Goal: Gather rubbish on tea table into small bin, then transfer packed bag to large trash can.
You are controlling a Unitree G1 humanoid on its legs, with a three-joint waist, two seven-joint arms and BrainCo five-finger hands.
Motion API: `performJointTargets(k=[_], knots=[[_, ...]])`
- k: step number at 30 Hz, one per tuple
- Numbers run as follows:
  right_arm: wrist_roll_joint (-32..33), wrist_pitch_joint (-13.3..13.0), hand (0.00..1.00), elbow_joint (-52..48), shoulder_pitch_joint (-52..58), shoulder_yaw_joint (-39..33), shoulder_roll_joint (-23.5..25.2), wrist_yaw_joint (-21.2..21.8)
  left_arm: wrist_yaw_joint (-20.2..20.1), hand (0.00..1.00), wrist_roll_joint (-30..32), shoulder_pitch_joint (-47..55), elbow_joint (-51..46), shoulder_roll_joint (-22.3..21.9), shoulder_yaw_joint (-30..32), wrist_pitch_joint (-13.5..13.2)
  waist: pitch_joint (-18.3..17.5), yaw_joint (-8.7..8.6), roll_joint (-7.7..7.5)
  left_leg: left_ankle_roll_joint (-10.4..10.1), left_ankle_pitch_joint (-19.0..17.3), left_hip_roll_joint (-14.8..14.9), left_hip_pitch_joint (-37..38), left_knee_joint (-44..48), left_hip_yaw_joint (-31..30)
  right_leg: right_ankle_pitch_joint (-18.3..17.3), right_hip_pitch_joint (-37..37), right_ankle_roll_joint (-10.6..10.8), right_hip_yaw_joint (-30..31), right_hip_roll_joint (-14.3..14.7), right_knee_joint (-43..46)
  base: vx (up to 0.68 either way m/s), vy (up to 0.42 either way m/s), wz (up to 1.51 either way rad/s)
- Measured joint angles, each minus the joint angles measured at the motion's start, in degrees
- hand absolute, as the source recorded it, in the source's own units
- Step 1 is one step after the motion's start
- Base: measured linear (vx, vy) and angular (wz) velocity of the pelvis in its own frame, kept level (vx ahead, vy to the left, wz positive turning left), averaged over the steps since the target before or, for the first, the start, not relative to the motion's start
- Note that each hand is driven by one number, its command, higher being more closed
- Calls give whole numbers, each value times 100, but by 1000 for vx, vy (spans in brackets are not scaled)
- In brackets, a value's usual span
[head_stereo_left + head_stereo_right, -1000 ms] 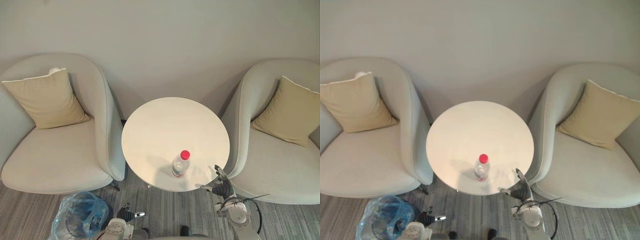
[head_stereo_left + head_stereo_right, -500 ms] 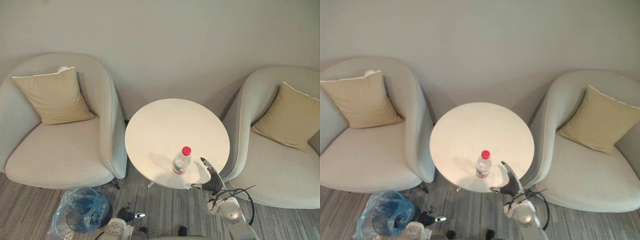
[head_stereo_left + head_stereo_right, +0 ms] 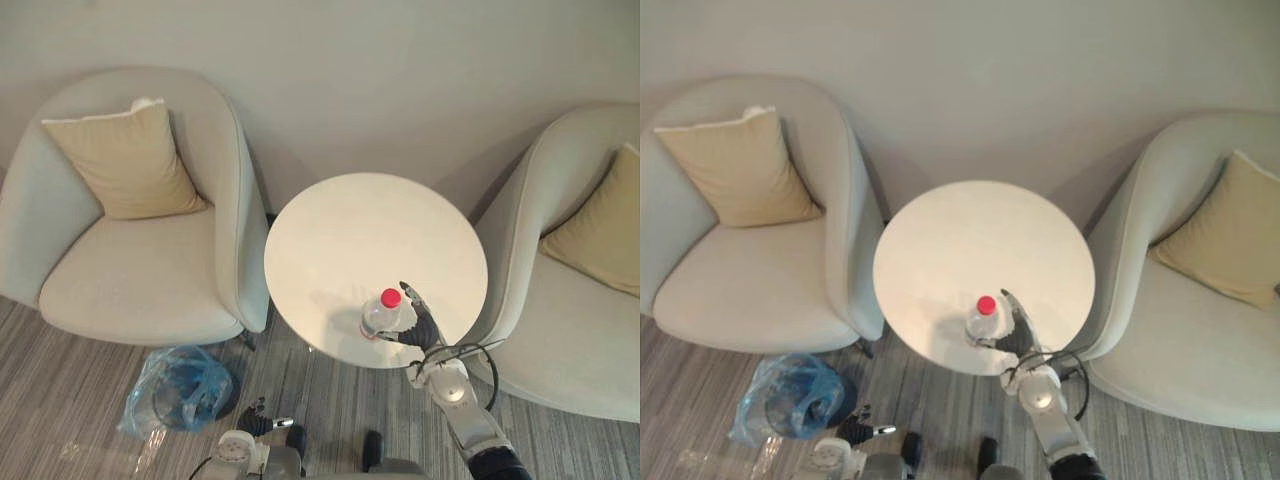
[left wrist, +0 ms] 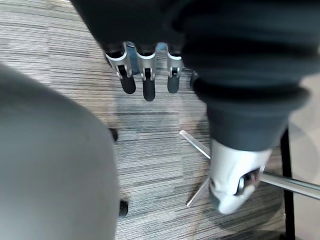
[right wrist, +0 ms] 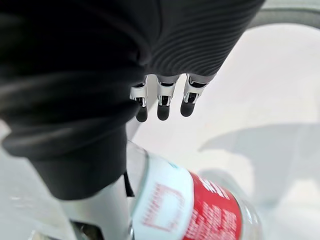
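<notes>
We saw the clear plastic bottle (image 3: 381, 314) with its red cap (image 3: 391, 297) standing upright near the front edge of the round white desk (image 3: 370, 220). The right robot hand (image 3: 424, 328) was just beside it on the right, fingers (image 5: 162, 105) straight and held apart from the thumb. The bottle sat in that gap with nothing curled round it, and we could not tell whether the thumb touched it. The left robot hand (image 4: 147, 80) hung low over the striped carpet, fingers relaxed and empty. The small bin (image 3: 180, 392), lined with a blue bag, stood on the floor beside the left armchair (image 3: 150, 290).
</notes>
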Motion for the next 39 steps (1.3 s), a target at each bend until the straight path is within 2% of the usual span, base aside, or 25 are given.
performJointTargets(k=[2,3,9,15,20,26,29,31,35,39], knots=[[120,-2,0,140,-204,3,34,-70,7,0,-5,-12,-45,-2,-37,-23,56,20,19,-3,0,-7,-101,55,-33,-34,-119,1,-21,-13,115,-64,7,7],[168,-1,100,161,-242,3,39,-74,9,0,-5,-21,-50,-1,-49,-34,79,31,22,-6,1,-7,-114,60,-37,-50,-144,-5,-22,-16,152,-58,7,10],[450,-12,100,366,-431,3,250,-175,21,0,-11,-63,-123,-5,-54,-49,146,110,32,-22,8,-21,-291,159,-160,-118,-254,4,-148,-31,246,-18,-5,10],[657,48,100,467,-563,3,256,-147,21,0,-10,-80,-137,-14,-54,-47,148,168,29,-30,15,-37,-294,117,-255,-161,-227,0,-259,-41,242,26,-9,10],[672,46,100,325,-375,-6,249,-37,14,0,5,-78,-121,-11,-49,-33,150,168,12,-38,28,-32,-69,-55,-231,-160,-58,0,-223,-40,157,31,2,-2],[881,36,100,-280,81,-23,240,208,-23,0,91,-79,-74,-7,-52,-5,139,133,-8,-41,43,1,140,-181,-136,-160,62,1,-110,-22,134,4,4,-9],[888,-6,100,-622,316,-63,247,365,-36,0,197,-78,-15,3,-50,-5,121,54,-32,-36,46,5,203,-210,-84,-158,84,3,-53,-22,134,-11,8,-10],[889,-29,100,-833,536,-186,252,467,-53,0,243,-71,45,21,-53,-4,59,-27,-77,-33,52,9,243,-239,-49,-158,89,3,-9,-21,134,-9,10,-8],[875,-49,100,-1178,837,-229,219,601,-144,0,313,-69,106,45,-65,0,-13,-82,-149,-31,51,28,369,-267,82,-150,142,5,124,-11,124,-3,8,-16],[747,-84,100,-1445,1159,-221,214,641,-142,0,391,-53,193,43,-176,-1,-169,-116,-149,-26,57,35,493,-358,134,-59,281,18,178,3,-60,-11,12,-10]])
